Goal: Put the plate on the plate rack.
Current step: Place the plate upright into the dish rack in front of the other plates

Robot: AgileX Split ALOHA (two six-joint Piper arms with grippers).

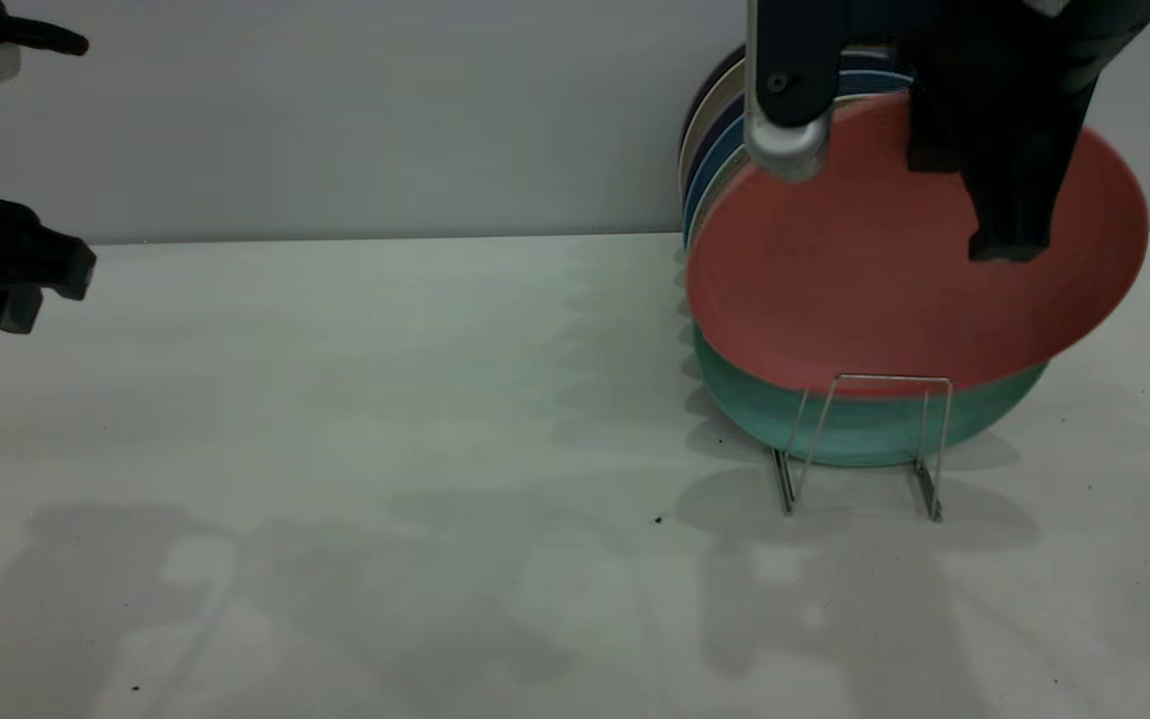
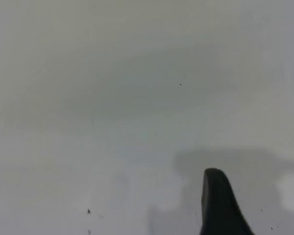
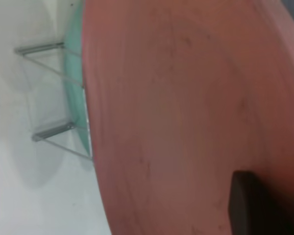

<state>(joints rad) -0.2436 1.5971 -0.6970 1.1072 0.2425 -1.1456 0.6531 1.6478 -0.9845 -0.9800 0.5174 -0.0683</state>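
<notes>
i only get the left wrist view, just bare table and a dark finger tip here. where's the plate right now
Observer: The right gripper holds the salmon plate tilted, above the wire plate rack, not seated.
Operator: is the front slot free
Observer: A teal plate stands just behind the front loop, and the salmon plate overlaps its upper part.
Operator: anything else in the rack
Observer: More plates, blue and cream edges, stand behind, toward the wall.
Operator: and my left arm
Observer: The left gripper sits at the exterior view's far left edge, well away from the rack.
</notes>
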